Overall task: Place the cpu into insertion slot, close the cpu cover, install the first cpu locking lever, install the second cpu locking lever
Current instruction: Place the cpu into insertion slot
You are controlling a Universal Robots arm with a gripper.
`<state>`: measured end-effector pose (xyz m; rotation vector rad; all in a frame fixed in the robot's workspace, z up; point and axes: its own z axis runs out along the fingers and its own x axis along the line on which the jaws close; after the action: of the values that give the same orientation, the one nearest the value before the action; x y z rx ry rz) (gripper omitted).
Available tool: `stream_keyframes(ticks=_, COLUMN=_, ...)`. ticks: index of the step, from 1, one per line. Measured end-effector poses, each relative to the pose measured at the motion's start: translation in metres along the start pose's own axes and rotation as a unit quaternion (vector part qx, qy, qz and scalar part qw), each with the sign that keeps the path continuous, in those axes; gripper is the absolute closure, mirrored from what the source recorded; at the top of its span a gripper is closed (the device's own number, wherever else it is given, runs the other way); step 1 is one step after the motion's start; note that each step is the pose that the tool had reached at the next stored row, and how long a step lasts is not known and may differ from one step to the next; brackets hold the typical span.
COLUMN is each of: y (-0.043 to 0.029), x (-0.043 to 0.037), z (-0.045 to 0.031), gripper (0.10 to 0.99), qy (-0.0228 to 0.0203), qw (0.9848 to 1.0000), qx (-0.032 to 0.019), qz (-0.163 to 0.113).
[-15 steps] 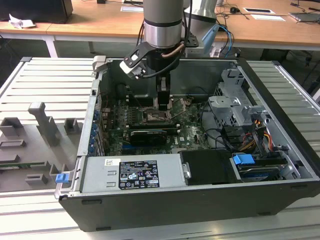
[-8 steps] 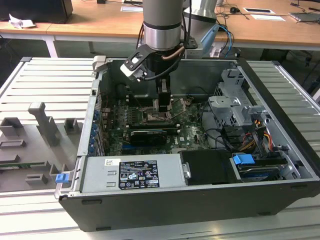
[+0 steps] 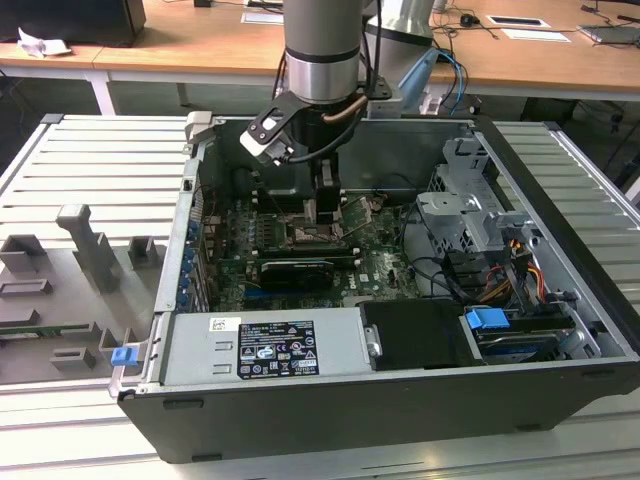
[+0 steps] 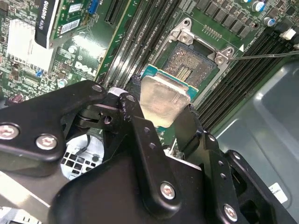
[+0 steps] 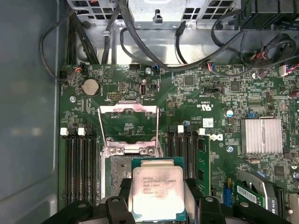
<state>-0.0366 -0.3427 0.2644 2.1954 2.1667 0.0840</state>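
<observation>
My gripper point(image 4: 161, 112) is shut on the cpu point(image 4: 161, 98), a flat silvery-beige chip on a green base, with one black finger point(image 4: 133, 114) on each of two opposite edges. The cpu point(image 5: 156, 191) hangs just above the insertion slot point(image 5: 119, 170), partly over it and shifted to one side. The slot's dark contact field point(image 4: 187, 65) lies bare inside its metal rim. The cpu cover point(image 5: 128, 110) stands swung up and open beyond the slot. Thin wire levers point(image 5: 99, 130) stand raised beside it. In the exterior view the gripper point(image 3: 318, 205) reaches down into the case over the slot point(image 3: 318, 237).
Long black memory slots point(image 5: 79, 163) flank the socket on both sides. A finned heatsink point(image 5: 261, 135) and a graphics card point(image 3: 290, 272) sit nearby. Black cables point(image 5: 154, 44) cross the board's far edge. The drive cage point(image 3: 465, 215) and power supply point(image 3: 265, 345) crowd the case point(image 3: 560, 300).
</observation>
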Motion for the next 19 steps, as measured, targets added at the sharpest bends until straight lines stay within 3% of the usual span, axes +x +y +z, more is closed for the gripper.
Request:
stream_keyframes(ticks=8, y=-0.0028, x=0.0073, z=0.0131, gripper=0.557, qy=0.0000, qw=1.0000, qx=0.0000, qz=0.000)
stream_keyframes(ticks=12, y=-0.0114, x=0.0104, z=0.0210, gripper=0.557, qy=0.0000, qw=1.0000, qx=0.0000, qz=0.000)
stream_keyframes(ticks=19, y=-0.0123, x=0.0174, z=0.0280, gripper=0.557, qy=0.0000, qw=1.0000, qx=0.0000, qz=0.001)
